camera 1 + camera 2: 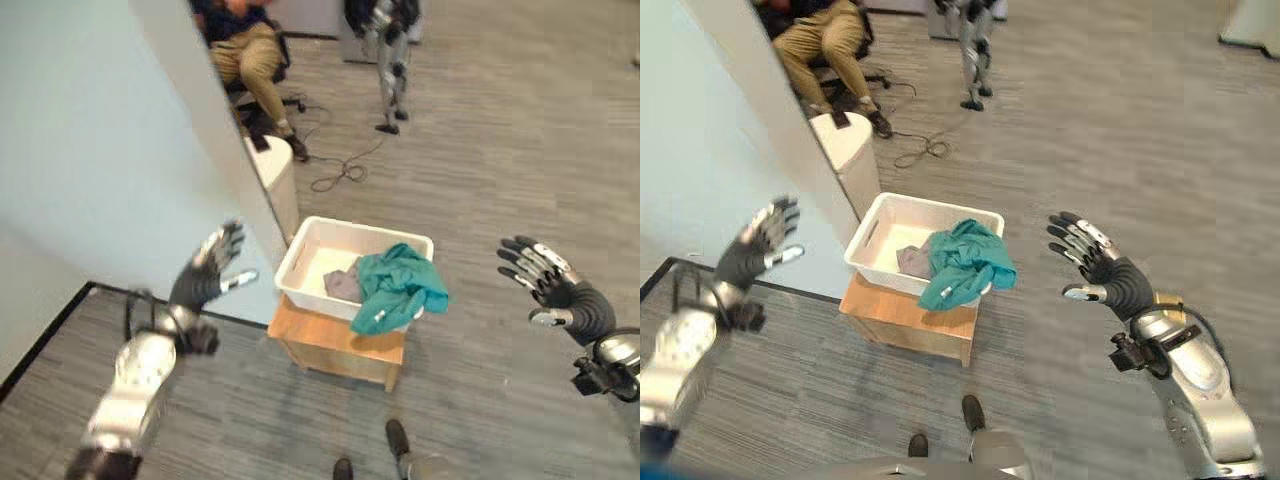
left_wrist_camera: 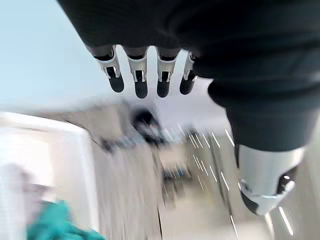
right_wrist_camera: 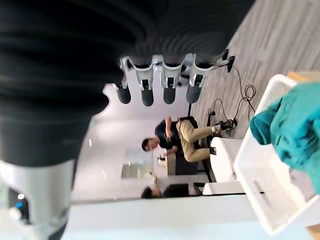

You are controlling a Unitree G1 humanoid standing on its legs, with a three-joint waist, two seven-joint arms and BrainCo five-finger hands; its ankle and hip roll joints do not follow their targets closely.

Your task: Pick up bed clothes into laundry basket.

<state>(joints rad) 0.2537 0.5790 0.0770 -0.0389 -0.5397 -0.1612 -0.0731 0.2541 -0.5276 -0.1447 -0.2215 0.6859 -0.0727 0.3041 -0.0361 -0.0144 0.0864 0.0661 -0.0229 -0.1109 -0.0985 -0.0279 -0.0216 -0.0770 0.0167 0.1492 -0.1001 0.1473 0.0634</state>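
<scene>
- Currently the white laundry basket (image 1: 318, 250) sits on a small wooden stand (image 1: 340, 345) on the floor.
- Teal garment (image 1: 398, 287) lies in the basket, partly draped over its front rim; grey cloth (image 1: 343, 284) beside it, inside.
- Left hand (image 1: 205, 268) and right hand (image 1: 1102, 263) are raised either side, well apart from the basket; fingers spread, holding nothing.
- Judgement: deposit appears complete; next move calls for tucking the overhang or fetching more clothes.

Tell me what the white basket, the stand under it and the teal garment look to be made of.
White basket: likely plastic, with smooth matte walls and a moulded handle slot. Stand: looks like wood, tan with a faint grain. Teal garment: soft fabric, crumpled in folds and draped over the rim.
</scene>
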